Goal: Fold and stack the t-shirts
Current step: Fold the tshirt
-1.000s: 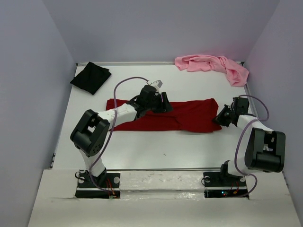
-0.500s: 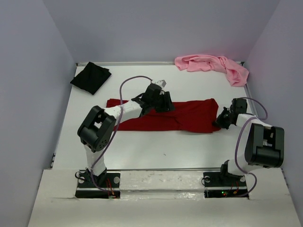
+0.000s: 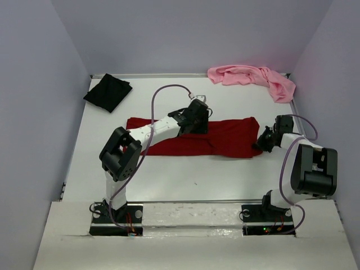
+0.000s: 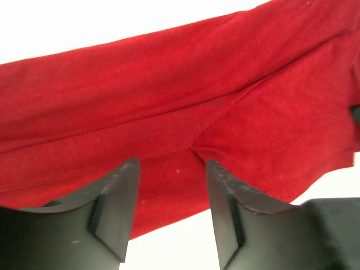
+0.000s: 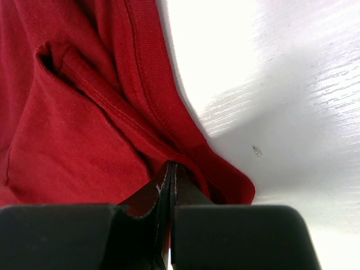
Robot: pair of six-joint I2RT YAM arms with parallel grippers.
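The dark red t-shirt [image 3: 228, 139] lies folded into a long band across the middle of the table. It fills the left wrist view [image 4: 169, 95] and the left of the right wrist view [image 5: 73, 129]. My left gripper [image 3: 198, 121] is open and empty just above the band's middle, jaws apart [image 4: 171, 169] over its near edge. My right gripper [image 3: 261, 142] is shut on the shirt's right end [image 5: 170, 167], low at the table. The black t-shirt [image 3: 108, 92] lies folded at the back left. The light pink t-shirt [image 3: 253, 77] lies crumpled at the back right.
The white table [image 3: 185, 174] is walled by grey panels on the left, back and right. Both arm bases stand on the near rail [image 3: 191, 216]. The left arm's cable loops above the red shirt.
My left gripper has stayed nearly in place over the red shirt, still open. The right gripper has stayed at the shirt's right end, barely shifting.
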